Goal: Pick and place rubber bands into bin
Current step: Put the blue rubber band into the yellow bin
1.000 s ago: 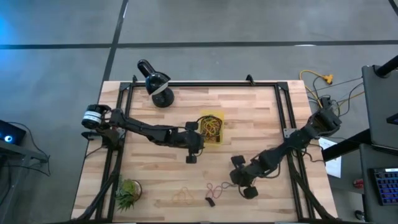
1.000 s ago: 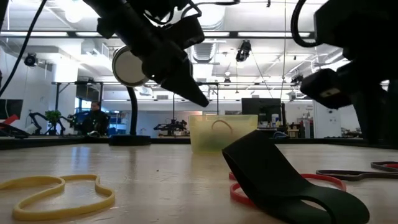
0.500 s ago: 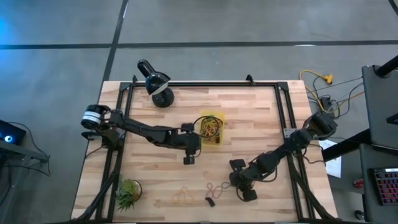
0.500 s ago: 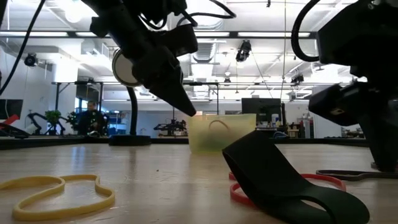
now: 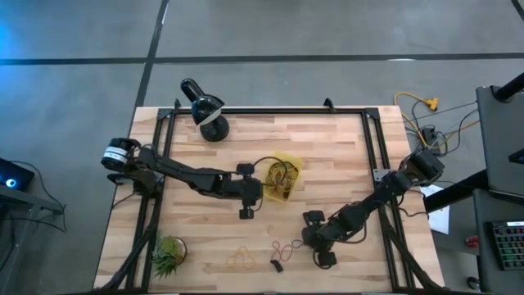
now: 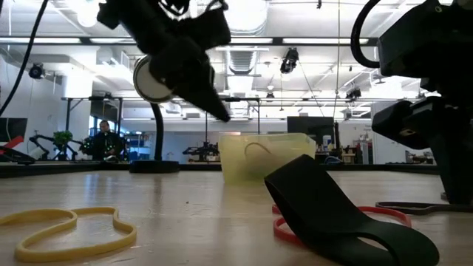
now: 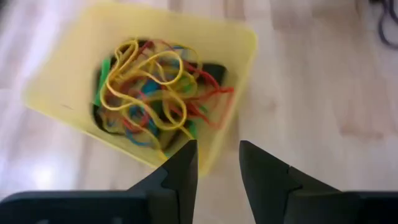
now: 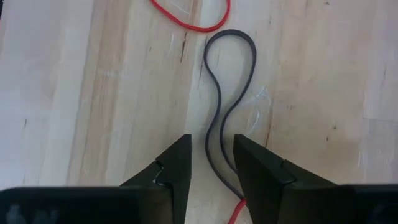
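Left gripper (image 7: 214, 165) narrowly parted beside bin (image 7: 242, 46) mid-frame; right gripper (image 8: 211, 165) parted, straddling black rubber band (image 8: 217, 99), lower right.

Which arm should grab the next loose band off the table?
Right. Its tool is open and straddles the dark band beside the red band. The left tool hangs by the yellow bin, far from any loose bands.

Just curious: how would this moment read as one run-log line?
left gripper: open, by bin | right gripper: open, straddling black band | yellow band on table
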